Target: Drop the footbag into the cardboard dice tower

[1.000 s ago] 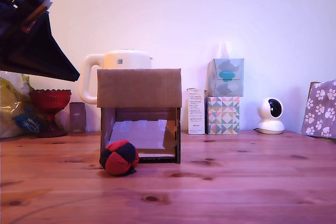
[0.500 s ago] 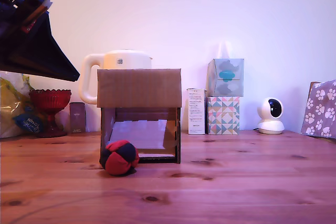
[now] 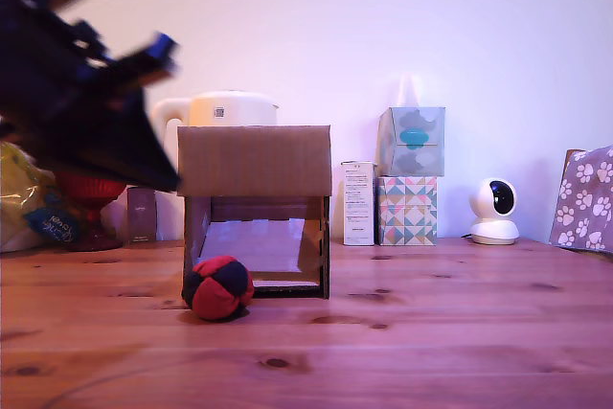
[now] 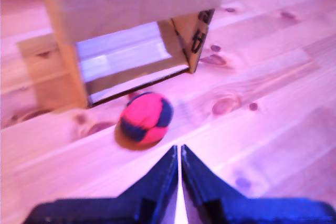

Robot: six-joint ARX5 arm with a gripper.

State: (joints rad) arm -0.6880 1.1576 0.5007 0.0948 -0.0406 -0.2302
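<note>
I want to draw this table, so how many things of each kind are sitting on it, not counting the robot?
Small red and black stitched footbag: 1
Brown cardboard dice tower: 1
Cream kettle: 1
Tissue boxes, the teal one stacked on the triangle-patterned one: 2
Tall white printed carton: 1
Round white camera: 1
Small dark box: 1
Red glass bowl: 1
Plastic bag: 1
Paw-print item: 1
Total: 11

- The arm [image 3: 72, 83] is a dark, motion-blurred mass at about 10 o'clock in the exterior view, raised off the table and tapering down toward 4 o'clock.
- In the wrist view the gripper [image 4: 177, 153] shows two dark blue fingers [image 4: 157, 182] pressed together, their tips almost touching, holding nothing.
</note>
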